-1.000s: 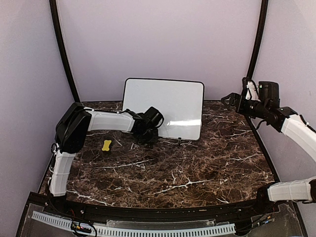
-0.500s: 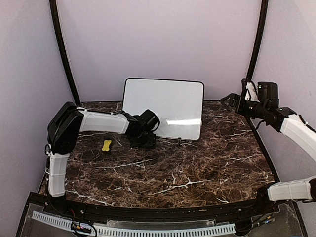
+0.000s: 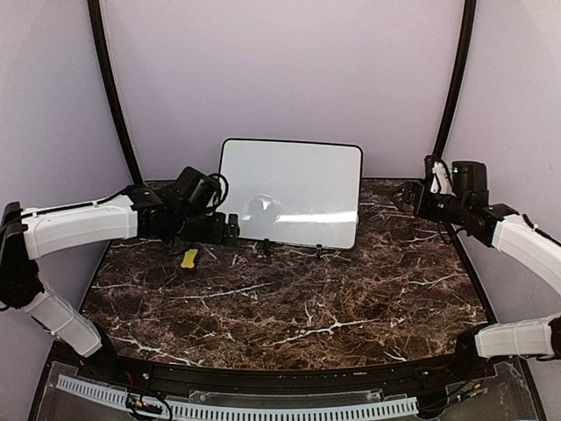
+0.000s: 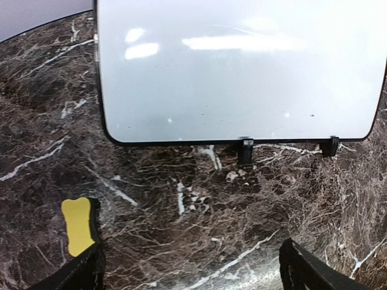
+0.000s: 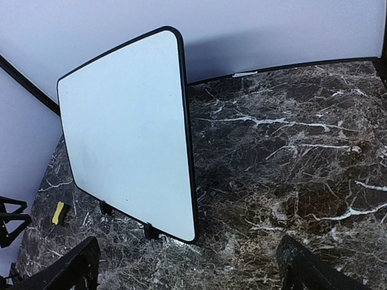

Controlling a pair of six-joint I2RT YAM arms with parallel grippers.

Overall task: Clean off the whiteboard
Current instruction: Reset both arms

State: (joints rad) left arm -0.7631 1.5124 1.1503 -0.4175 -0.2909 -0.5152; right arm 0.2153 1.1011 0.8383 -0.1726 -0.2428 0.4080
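At the back of the tabletop (image 3: 351, 298) the whiteboard (image 3: 291, 193) leans on its small feet, looking stiff, light and glossy, likely to tip, so I would steady it by its black frame with my left gripper (image 4: 190, 269) or right gripper (image 5: 187, 266), both spread wide and empty.

No text, label, brand or number can be read in any view; the whiteboard (image 4: 242, 72), standing straight ahead of the left gripper (image 4: 190, 266), carries only glare and a few tiny dark specks, nothing legible; the yellow eraser (image 4: 77, 225), just beside that gripper's finger at the left of the wrist view, shows a plain face.
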